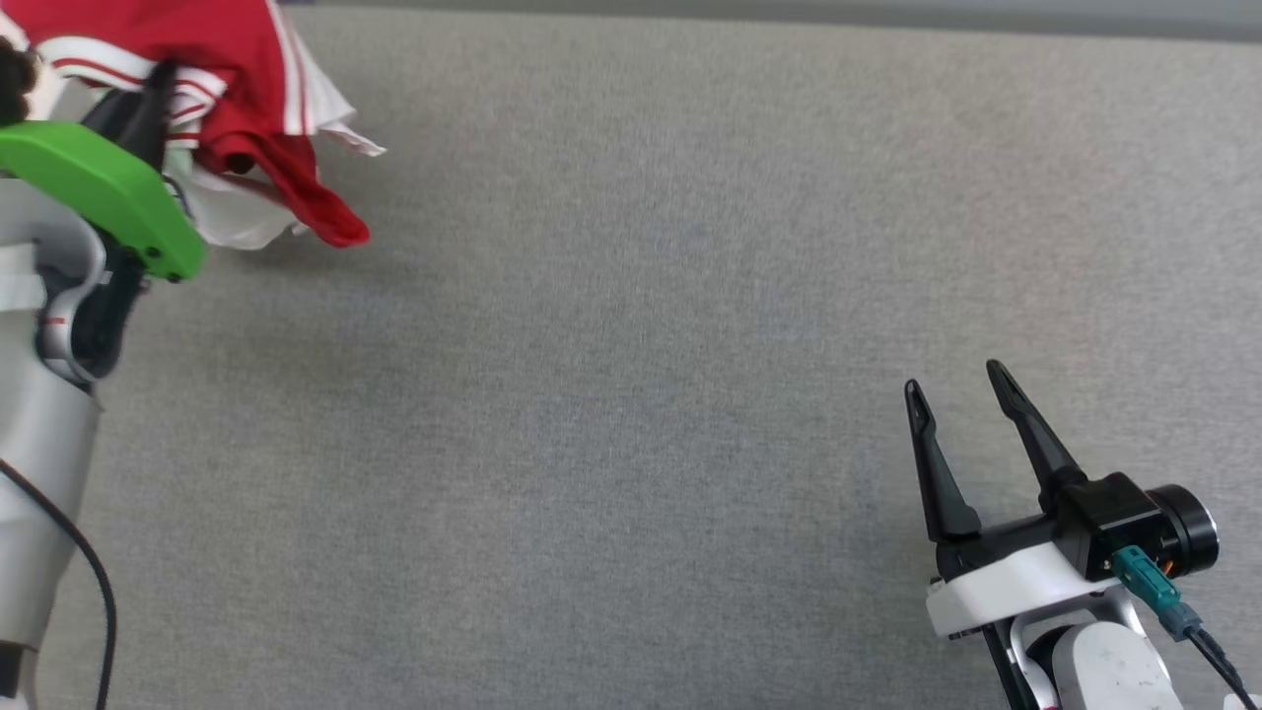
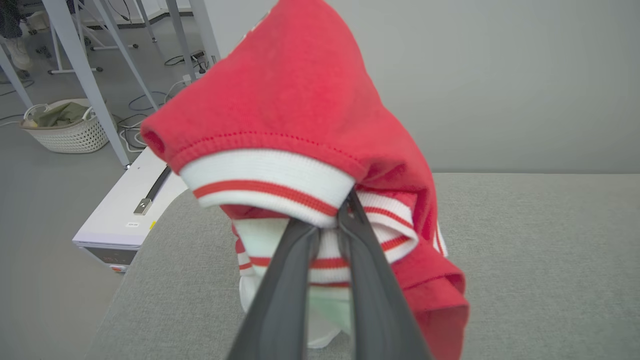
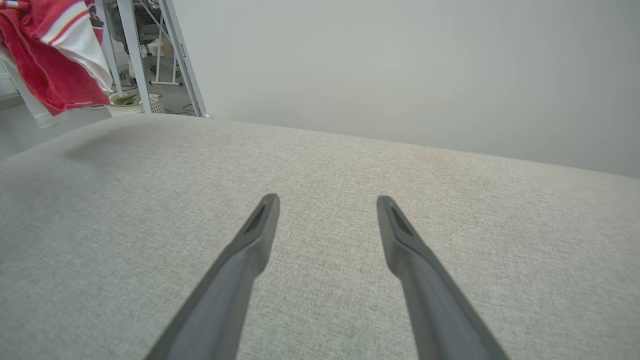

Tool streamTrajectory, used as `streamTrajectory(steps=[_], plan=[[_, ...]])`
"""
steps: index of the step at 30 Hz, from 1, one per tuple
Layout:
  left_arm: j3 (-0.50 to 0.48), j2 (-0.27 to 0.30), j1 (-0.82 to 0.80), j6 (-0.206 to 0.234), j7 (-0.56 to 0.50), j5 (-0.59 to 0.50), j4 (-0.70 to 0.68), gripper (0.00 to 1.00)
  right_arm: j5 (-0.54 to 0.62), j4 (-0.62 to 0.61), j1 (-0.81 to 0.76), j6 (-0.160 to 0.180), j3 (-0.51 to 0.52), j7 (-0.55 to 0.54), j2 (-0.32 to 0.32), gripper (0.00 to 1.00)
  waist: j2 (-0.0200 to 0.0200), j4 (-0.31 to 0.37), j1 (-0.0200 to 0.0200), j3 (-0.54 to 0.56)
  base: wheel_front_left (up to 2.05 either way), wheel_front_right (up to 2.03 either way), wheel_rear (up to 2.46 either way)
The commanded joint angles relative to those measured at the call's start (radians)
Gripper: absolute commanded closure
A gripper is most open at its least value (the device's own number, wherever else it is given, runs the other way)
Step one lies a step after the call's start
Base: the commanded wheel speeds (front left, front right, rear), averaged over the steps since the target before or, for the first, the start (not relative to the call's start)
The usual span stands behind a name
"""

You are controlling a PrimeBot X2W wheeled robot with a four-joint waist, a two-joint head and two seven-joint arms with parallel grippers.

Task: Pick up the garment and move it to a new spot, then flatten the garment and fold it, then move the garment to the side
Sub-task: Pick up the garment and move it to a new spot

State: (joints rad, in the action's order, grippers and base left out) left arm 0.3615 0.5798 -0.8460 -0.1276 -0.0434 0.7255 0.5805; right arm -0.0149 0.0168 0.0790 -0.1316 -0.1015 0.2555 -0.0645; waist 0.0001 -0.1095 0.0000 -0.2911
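Hold left gripper [image 2: 332, 220] clamped on the striped trim of the garment [image 2: 300, 100], bunched and hanging just past its tips. Carry high enough to clear the table [image 1: 631, 394]; lower slowly, letting cloth spread. Leave right gripper [image 1: 953, 377] spread apart, well away from the cloth.

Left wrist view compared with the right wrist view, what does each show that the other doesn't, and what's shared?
Left wrist view: the left gripper pinching the striped trim of the shirt, and a white box on the floor. Right wrist view: the right gripper open over the table. Shared: the shirt, the table, the basket.
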Motion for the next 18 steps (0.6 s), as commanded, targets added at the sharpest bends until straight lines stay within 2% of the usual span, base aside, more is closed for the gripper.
streamTrajectory(steps=[1, 11, 18], plan=[[0.014, -0.01, 0.019, 0.0, 0.002, -0.013, -0.031, 1.0, -0.006, 0.004, -0.014, 0.001, 0.006, 0.006, 0.007, 0.0, -0.0001, 0.019, 0.0, 0.093, 0.0, 0.0, 0.0], [0.101, -0.088, 0.048, 0.034, -0.048, -0.045, -0.21, 1.0, -0.035, -0.004, -0.027, 0.001, 0.069, 0.006, 0.014, 0.0, -0.0001, 0.128, 0.0, 0.157, 0.0, 0.0, 0.0], [0.181, -0.184, 0.052, 0.057, -0.045, -0.083, -0.22, 1.0, -0.045, -0.013, -0.033, 0.001, 0.098, 0.006, 0.014, 0.0, -0.0001, 0.217, 0.0, 0.154, 0.0, 0.0, 0.0]])
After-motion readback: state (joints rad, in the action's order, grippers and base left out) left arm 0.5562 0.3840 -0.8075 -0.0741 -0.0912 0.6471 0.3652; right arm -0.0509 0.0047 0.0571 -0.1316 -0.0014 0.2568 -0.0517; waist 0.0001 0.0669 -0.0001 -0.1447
